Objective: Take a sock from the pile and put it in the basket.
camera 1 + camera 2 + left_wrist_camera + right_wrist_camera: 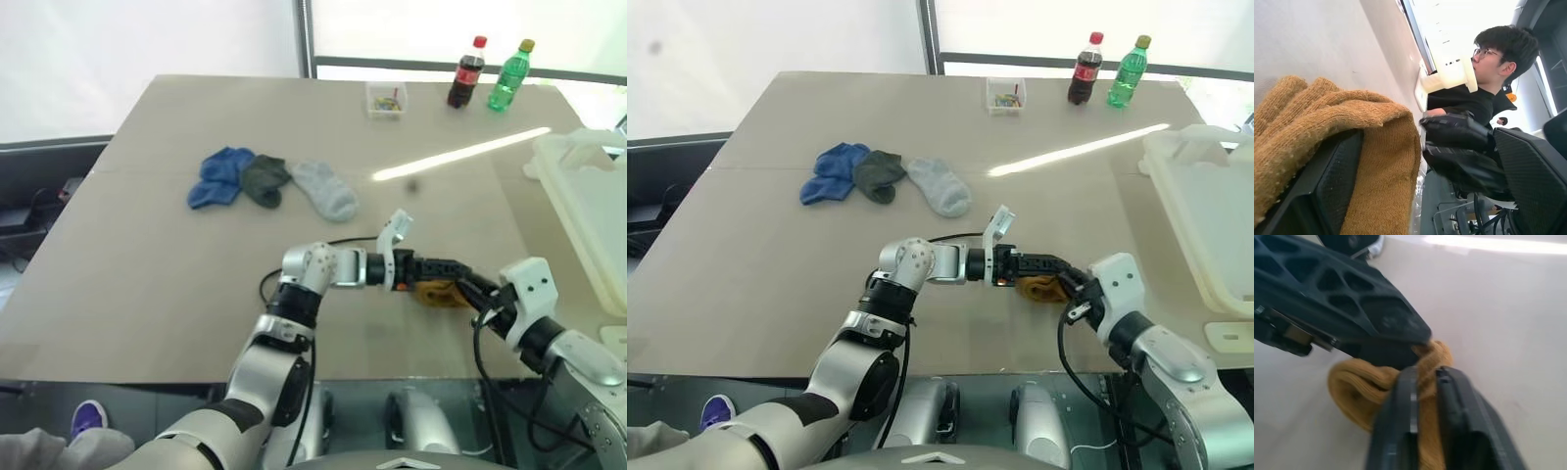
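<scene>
The pile lies at the table's middle left: a blue sock (220,176), a dark green one (265,179) and a pale grey one (326,189). A mustard sock (436,292) hangs above the table's front right part, between my two grippers. My left gripper (451,277) reaches rightward and is open, and the sock drapes over one of its fingers (1327,186). My right gripper (1425,372) meets it from the right, its fingers pinched on a fold of the same sock. The white basket (588,206) stands at the table's right edge.
At the back of the table are a small clear box (386,99), a cola bottle (466,72) and a green bottle (508,74). A person (1488,73) shows beyond the basket in the left wrist view. A cable (343,242) trails by my left arm.
</scene>
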Controlling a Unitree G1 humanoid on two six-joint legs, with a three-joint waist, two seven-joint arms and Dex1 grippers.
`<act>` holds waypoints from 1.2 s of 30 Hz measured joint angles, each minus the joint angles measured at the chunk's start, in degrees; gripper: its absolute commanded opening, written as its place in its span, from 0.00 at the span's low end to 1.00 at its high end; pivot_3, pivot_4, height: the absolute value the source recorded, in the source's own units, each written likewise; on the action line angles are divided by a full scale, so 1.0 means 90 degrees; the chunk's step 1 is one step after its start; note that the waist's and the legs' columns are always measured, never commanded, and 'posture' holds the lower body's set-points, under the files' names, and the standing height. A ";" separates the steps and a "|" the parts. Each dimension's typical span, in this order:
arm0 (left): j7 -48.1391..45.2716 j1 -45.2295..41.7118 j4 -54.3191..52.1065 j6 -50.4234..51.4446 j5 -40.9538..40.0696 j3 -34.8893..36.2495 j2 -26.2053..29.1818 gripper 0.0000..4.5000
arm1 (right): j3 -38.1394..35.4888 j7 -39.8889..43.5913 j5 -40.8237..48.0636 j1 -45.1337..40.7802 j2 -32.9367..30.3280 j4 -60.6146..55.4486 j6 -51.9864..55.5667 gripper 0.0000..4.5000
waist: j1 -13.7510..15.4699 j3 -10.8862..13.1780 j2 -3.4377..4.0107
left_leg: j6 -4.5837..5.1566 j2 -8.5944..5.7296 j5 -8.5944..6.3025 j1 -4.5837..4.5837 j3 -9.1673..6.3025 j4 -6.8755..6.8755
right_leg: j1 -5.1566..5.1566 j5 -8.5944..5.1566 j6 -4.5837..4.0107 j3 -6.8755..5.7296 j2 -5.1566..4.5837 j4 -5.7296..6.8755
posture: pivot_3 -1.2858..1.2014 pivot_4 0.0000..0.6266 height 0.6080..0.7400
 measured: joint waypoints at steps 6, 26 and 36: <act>-0.0377 0.0134 -0.0395 0.0167 -0.0066 -0.0122 0.0299 1.00 | 0.0434 -0.0172 -0.0181 -0.0603 0.0304 0.0548 0.0023 0.62 | -0.0025 0.0001 0.0000 | -0.0001 0.0001 0.0000 -0.0003 0.0002 -0.0004 | -0.0006 0.0000 -0.0002 0.0005 0.0003 0.0002 | 0.52 0.24 0.91; -0.2168 0.1560 -0.3232 -0.2092 0.0553 -0.1088 0.2591 1.00 | 0.0690 0.0273 -0.0381 -0.0866 -0.0352 0.1238 0.0406 0.62 | -0.0010 0.0002 0.0008 | -0.0001 0.0001 -0.0002 -0.0004 0.0000 -0.0011 | -0.0008 -0.0015 -0.0033 0.0010 -0.0018 -0.0003 | 0.52 0.24 0.91; -0.3119 0.2551 -0.4095 -0.4044 0.1115 -0.0908 0.3993 1.00 | 0.0821 0.0751 0.0033 -0.1523 -0.1117 0.1242 0.1700 0.62 | 0.0000 0.0002 0.0008 | 0.0008 0.0002 -0.0009 -0.0011 -0.0011 -0.0017 | -0.0005 -0.0016 -0.0035 0.0003 -0.0049 -0.0033 | 0.52 0.24 0.91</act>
